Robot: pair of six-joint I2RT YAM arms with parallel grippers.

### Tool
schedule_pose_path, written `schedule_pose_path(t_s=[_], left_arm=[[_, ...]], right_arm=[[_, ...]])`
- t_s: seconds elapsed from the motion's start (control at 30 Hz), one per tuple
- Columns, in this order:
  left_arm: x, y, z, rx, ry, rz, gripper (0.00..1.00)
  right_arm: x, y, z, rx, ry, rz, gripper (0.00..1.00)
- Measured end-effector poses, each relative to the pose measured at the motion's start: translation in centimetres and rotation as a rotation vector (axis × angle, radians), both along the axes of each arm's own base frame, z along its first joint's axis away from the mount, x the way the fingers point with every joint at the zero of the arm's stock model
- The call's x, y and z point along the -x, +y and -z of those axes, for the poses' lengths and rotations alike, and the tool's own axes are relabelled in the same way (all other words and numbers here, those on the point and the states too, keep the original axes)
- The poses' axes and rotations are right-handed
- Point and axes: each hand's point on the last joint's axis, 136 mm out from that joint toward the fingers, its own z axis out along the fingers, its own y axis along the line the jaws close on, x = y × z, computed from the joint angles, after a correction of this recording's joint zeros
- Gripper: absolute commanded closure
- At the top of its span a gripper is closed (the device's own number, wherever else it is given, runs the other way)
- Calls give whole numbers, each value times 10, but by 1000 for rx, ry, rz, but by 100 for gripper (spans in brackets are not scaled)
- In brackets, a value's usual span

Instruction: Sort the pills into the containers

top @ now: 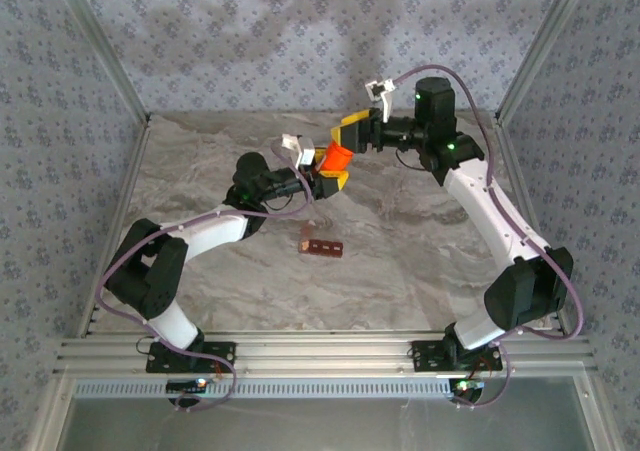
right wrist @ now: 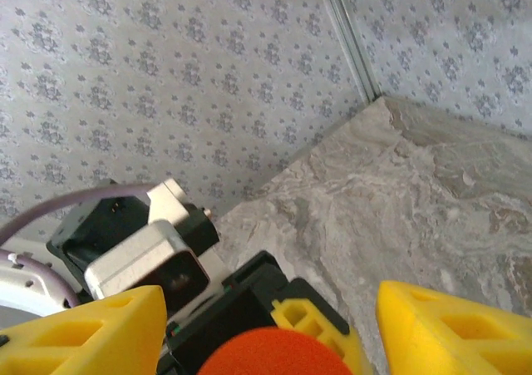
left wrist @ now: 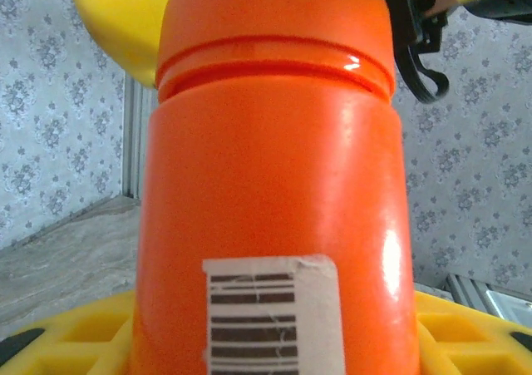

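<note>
A bright orange bottle (top: 338,157) with a barcode label (left wrist: 274,317) hangs above the table's far middle. My left gripper (top: 330,175) is shut on its body, and its yellow fingers (left wrist: 75,333) flank the bottle (left wrist: 274,192). My right gripper (top: 352,134) is at the bottle's cap end. Its yellow fingertips (right wrist: 453,329) stand open, wide on either side of the orange cap (right wrist: 274,354) and clear of it. The containers (top: 322,247), a dark red-brown strip of compartments, lie on the marble table in front of the left gripper. The pills are hidden.
The marble table (top: 420,261) is walled by patterned panels at the back and both sides. An aluminium rail (top: 320,351) runs along the near edge with both arm bases. The left wrist camera block (right wrist: 141,259) sits close beside the cap.
</note>
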Motion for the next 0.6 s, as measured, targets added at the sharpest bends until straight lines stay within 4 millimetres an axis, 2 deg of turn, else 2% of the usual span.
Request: schedule_pose_path(t_s=[0.3,0.6], left_arm=[[1,0,0,0,6,9,100],[1,0,0,4,16,10,100]], right_arm=[[1,2,-1,-7,5,-4,31],[10,-5,17,22,46,1,32]])
